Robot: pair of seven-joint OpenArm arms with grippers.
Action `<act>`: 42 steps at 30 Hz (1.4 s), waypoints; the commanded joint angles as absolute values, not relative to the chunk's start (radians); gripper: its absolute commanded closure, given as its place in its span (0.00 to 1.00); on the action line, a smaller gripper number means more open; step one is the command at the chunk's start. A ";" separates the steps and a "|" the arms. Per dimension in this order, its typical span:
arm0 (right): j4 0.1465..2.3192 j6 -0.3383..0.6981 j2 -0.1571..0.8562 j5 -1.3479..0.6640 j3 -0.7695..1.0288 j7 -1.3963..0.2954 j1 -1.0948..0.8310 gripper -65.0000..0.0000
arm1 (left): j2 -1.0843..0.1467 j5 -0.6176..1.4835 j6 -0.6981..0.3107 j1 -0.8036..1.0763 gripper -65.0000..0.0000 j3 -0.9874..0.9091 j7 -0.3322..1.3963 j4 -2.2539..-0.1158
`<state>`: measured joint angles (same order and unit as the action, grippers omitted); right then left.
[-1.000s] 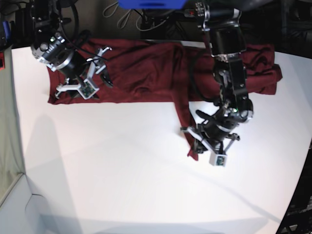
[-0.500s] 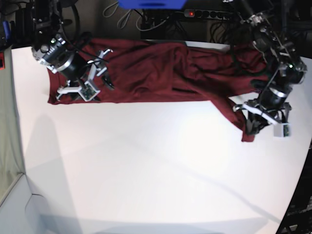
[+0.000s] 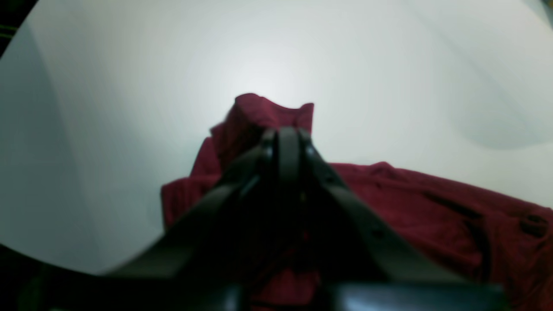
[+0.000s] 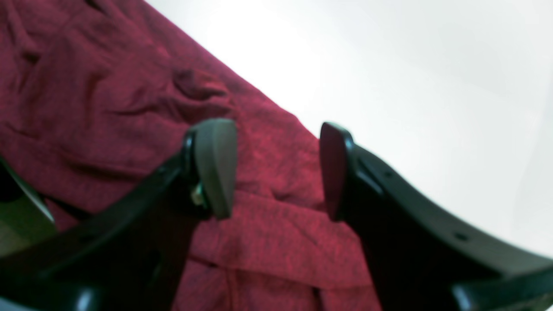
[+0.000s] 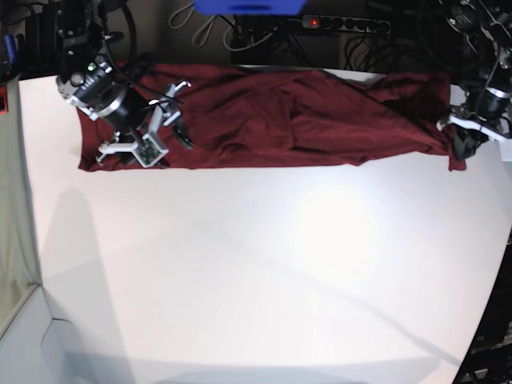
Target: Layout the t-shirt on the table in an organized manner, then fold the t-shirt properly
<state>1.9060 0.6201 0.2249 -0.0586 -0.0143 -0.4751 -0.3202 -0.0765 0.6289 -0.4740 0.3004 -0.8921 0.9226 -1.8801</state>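
Observation:
The maroon t-shirt [image 5: 280, 120] lies stretched in a long wrinkled band across the far side of the white table [image 5: 256, 272]. My left gripper [image 5: 462, 142] at the base view's right is shut on the shirt's right corner; in the left wrist view [image 3: 283, 138] the closed fingers pinch a fold of the t-shirt [image 3: 432, 207]. My right gripper [image 5: 152, 132] at the base view's left is open and hovers over the shirt's left end; in the right wrist view [image 4: 278, 168] only the t-shirt [image 4: 108, 99] lies below its spread fingers.
Cables and a power strip [image 5: 344, 24] run behind the table's far edge. A blue object [image 5: 248, 6] sits at the top centre. The table's curved edge [image 5: 492, 304] falls away at the right. White tabletop [image 4: 410, 77] shows past the shirt's hem.
My left gripper has pulled the shirt's corner from mid-table out to the far right, stretching the cloth into a straight band. The right gripper has stayed open over the left end.

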 commanded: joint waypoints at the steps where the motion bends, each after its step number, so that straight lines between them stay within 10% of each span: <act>1: 1.922 0.621 0.231 -0.071 -0.022 -0.450 -0.315 0.51 | -0.084 0.644 -0.476 0.308 1.00 -0.894 0.898 -1.896; 25: 1.922 0.621 0.231 -0.071 -0.025 -0.450 -0.300 0.51 | -0.093 0.575 -0.476 0.338 0.99 -0.935 0.897 -1.709; 34: 1.922 0.621 0.232 -0.071 -0.025 -0.450 -0.300 0.51 | -0.090 0.581 -0.476 0.344 0.56 -0.943 0.900 -1.715; 42: 1.922 0.621 0.232 -0.071 -0.025 -0.450 -0.300 0.51 | -0.093 0.578 -0.476 0.346 0.52 -0.944 0.898 -1.728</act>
<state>1.9060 0.6201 0.2245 -0.0589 -0.0273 -0.4751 -0.3080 -0.0803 0.5659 -0.4732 0.3431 -0.9382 0.9157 -1.7111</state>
